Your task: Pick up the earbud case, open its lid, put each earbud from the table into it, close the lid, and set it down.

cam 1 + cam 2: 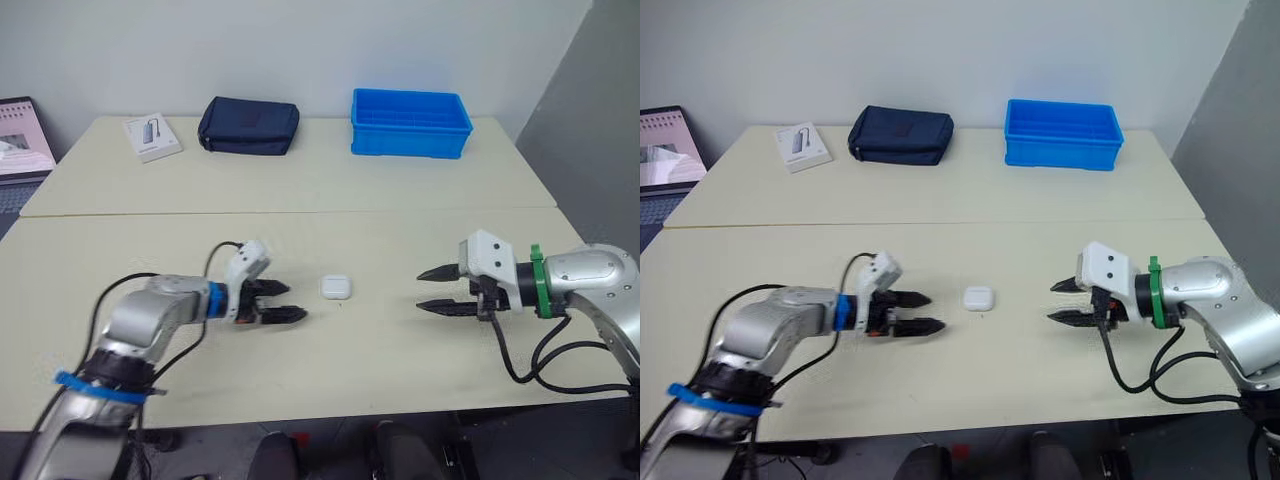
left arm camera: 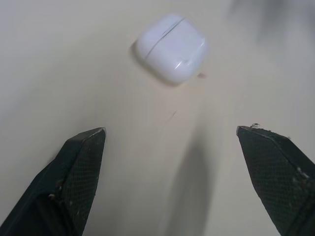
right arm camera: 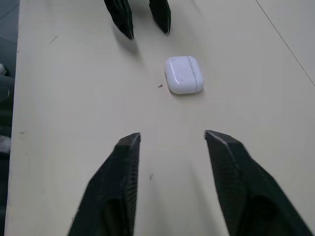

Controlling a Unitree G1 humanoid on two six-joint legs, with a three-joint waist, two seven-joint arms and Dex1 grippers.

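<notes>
Nearest, both arms hang low over the cream table (image 1: 330, 370), tips facing each other. The left gripper (image 1: 296, 301) has its two black fingers spread, holding nothing; the right gripper (image 1: 420, 290) is likewise spread and empty. Between them lies the earbud case (image 1: 336, 287), white, flat on the table with its lid shut. It is just ahead of the left gripper's tips without touching them, and farther from the right gripper's. A reddish speck (image 3: 160, 86) sits just beside the case, too small to identify. Well beyond both grippers, on the far table (image 1: 300, 185), stand a white box (image 1: 152, 136), a navy pouch (image 1: 248, 125) and, on the right gripper's side, a blue bin (image 1: 410, 123).
</notes>
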